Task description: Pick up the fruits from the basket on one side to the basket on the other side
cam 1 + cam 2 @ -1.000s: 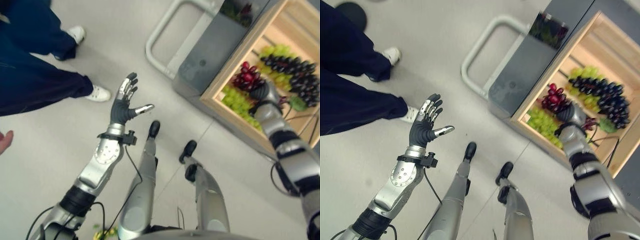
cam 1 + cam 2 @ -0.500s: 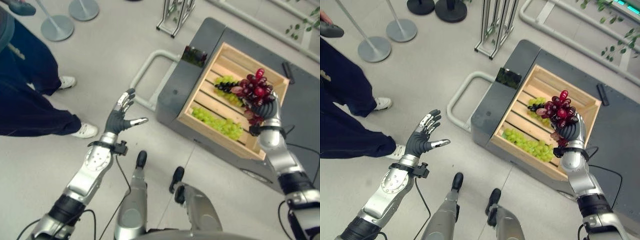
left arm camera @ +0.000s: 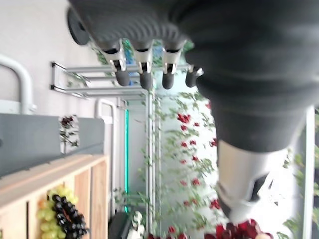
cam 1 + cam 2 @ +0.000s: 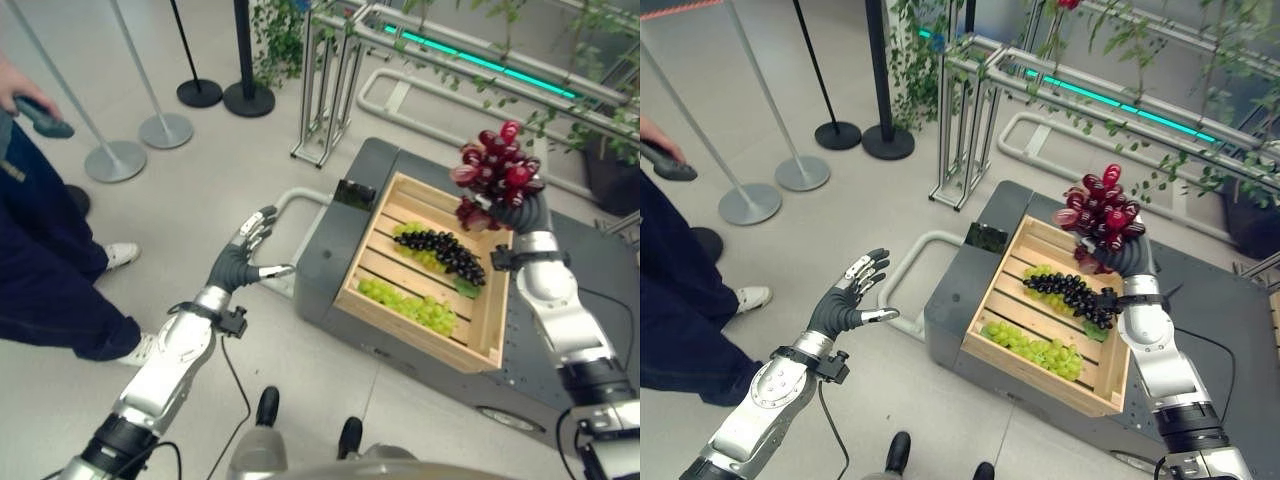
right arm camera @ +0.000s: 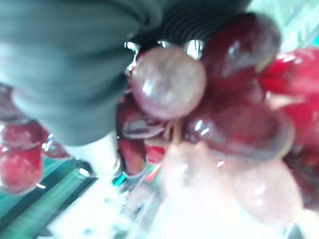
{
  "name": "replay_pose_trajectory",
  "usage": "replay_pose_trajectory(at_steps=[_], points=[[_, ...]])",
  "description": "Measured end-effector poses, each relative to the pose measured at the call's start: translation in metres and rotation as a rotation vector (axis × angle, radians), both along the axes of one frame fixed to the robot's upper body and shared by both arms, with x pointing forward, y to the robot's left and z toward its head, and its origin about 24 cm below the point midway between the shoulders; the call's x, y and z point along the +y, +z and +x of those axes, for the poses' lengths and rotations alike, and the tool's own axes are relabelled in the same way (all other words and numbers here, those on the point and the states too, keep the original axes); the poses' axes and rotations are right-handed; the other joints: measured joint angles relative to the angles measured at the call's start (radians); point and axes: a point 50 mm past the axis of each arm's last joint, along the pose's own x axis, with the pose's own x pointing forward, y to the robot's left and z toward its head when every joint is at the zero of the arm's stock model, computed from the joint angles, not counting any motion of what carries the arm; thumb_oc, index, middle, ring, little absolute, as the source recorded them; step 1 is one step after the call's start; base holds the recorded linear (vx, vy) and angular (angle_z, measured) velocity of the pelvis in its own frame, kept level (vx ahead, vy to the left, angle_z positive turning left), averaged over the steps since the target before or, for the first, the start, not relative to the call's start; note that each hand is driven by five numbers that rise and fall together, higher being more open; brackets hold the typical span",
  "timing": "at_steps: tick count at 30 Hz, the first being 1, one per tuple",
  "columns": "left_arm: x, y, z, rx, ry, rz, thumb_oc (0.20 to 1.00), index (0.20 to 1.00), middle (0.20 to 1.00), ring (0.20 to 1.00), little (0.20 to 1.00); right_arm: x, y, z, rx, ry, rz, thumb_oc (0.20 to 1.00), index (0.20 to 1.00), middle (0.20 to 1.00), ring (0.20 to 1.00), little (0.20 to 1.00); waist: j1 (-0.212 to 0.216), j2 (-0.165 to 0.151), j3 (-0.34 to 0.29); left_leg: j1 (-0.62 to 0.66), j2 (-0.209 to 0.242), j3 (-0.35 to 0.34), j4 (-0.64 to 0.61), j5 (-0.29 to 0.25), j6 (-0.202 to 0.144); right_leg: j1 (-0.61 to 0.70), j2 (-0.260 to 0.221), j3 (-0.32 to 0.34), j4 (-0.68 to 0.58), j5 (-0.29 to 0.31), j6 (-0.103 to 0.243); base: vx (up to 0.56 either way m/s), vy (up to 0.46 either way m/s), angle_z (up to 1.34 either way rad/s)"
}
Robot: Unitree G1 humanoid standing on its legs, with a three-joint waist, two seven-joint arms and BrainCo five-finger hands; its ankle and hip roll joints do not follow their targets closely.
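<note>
Red grapes (image 4: 1102,213) are held high in the right robot hand (image 4: 1123,256), above the far side of the wooden crate (image 4: 1012,368). The fingers are curled around the lower part of the bunch, so the berries stand up over the hand like a bouquet; in the right wrist view the red berries sit tight against the palm. I think the bunch is kept this high so that it clears the crate wall before it travels to the other side. The right forearm points upward and the hand is well above the fruit that lies below.

Inside the crate a dark grape bunch (image 4: 447,254) lies across the slats, and green grapes (image 4: 408,304) lie near the front wall. The crate rests on a grey cart (image 4: 327,267) with a looped handle.

The left robot hand (image 4: 240,259) is out over the floor, beside the cart handle, with straight spread fingers and nothing in it. It looks idle.

A person (image 4: 45,272) in dark trousers stands to the robot's left and holds a small dark device (image 4: 42,115). The second basket I cannot find, so the destination is not clear.
</note>
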Motion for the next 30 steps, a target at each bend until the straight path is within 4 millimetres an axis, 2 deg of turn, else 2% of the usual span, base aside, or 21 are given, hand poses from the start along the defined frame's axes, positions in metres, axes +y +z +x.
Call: replay_pose_trajectory(at_steps=[4, 8, 12, 14, 17, 19, 24, 30], points=[[-0.012, 0.010, 0.007, -0.023, -0.087, 0.011, 1.000, 1.000, 1.000, 1.000, 1.000, 0.033, -0.012, -0.001, 0.092, 0.236, 0.091, 0.200, 0.200, 0.200, 0.200, 0.200, -0.019, 0.004, -0.039, 0.018, 0.001, 0.003, 0.000, -0.004, -0.002, 0.023, 0.002, 0.002, -0.013, 0.004, -0.001, 0.02, 0.004, -0.02], [-0.041, 0.009, 0.006, 0.089, -0.286, -0.117, 1.000, 1.000, 1.000, 1.000, 1.000, 0.064, -0.015, 0.000, 0.167, 0.430, 0.141, 0.200, 0.200, 0.200, 0.200, 0.200, -0.021, 0.019, -0.072, 0.021, 0.002, 0.013, 0.000, -0.004, -0.002, 0.024, 0.002, 0.015, -0.020, 0.011, 0.000, 0.02, 0.002, -0.06], [-0.049, 0.005, 0.004, 0.162, -0.374, -0.113, 1.000, 1.000, 1.000, 1.000, 1.000, 0.078, -0.016, -0.002, 0.208, 0.540, 0.212, 0.200, 0.200, 0.200, 0.200, 0.200, -0.023, 0.028, -0.079, 0.031, 0.003, 0.018, 0.000, -0.004, -0.002, 0.033, 0.003, 0.021, -0.024, 0.013, -0.001, 0.01, 0.002, -0.05], [-0.046, 0.013, 0.006, 0.139, -0.392, -0.070, 1.000, 1.000, 1.000, 1.000, 1.000, 0.087, -0.015, -0.007, 0.238, 0.620, 0.247, 0.200, 0.200, 0.200, 0.200, 0.200, -0.024, 0.030, -0.081, 0.034, 0.005, 0.018, 0.000, -0.004, -0.003, 0.037, 0.006, 0.020, -0.025, 0.013, -0.001, 0.00, 0.000, 0.00], [-0.044, 0.025, 0.010, 0.117, -0.413, -0.027, 1.000, 1.000, 1.000, 1.000, 1.000, 0.094, -0.015, -0.010, 0.260, 0.689, 0.289, 0.200, 0.200, 0.200, 0.200, 0.200, -0.023, 0.033, -0.088, 0.033, 0.007, 0.017, 0.000, -0.004, -0.003, 0.038, 0.008, 0.020, -0.025, 0.013, -0.002, 0.00, 0.000, 0.00], [-0.042, 0.027, 0.011, 0.139, -0.423, -0.016, 1.000, 1.000, 1.000, 1.000, 1.000, 0.095, -0.016, -0.011, 0.279, 0.705, 0.306, 0.200, 0.200, 0.200, 0.200, 0.200, -0.024, 0.038, -0.098, 0.033, 0.006, 0.017, 0.000, -0.004, -0.003, 0.037, 0.007, 0.020, -0.025, 0.013, -0.002, 0.00, 0.000, 0.00], [-0.045, 0.020, 0.009, 0.235, -0.465, -0.061, 1.000, 1.000, 1.000, 1.000, 1.000, 0.098, -0.019, -0.016, 0.328, 0.768, 0.323, 0.200, 0.200, 0.200, 0.200, 0.200, -0.025, 0.046, -0.104, 0.033, 0.005, 0.017, 0.000, -0.004, -0.003, 0.036, 0.005, 0.018, -0.025, 0.013, -0.002, 0.00, 0.000, 0.00], [-0.046, 0.018, 0.008, 0.266, -0.471, -0.079, 1.000, 1.000, 1.000, 1.000, 1.000, 0.097, -0.020, -0.016, 0.343, 0.774, 0.304, 0.200, 0.200, 0.200, 0.200, 0.200, -0.024, 0.049, -0.105, 0.033, 0.004, 0.017, 0.000, -0.004, -0.003, 0.036, 0.005, 0.019, -0.025, 0.013, -0.002, 0.00, 0.000, 0.00]])
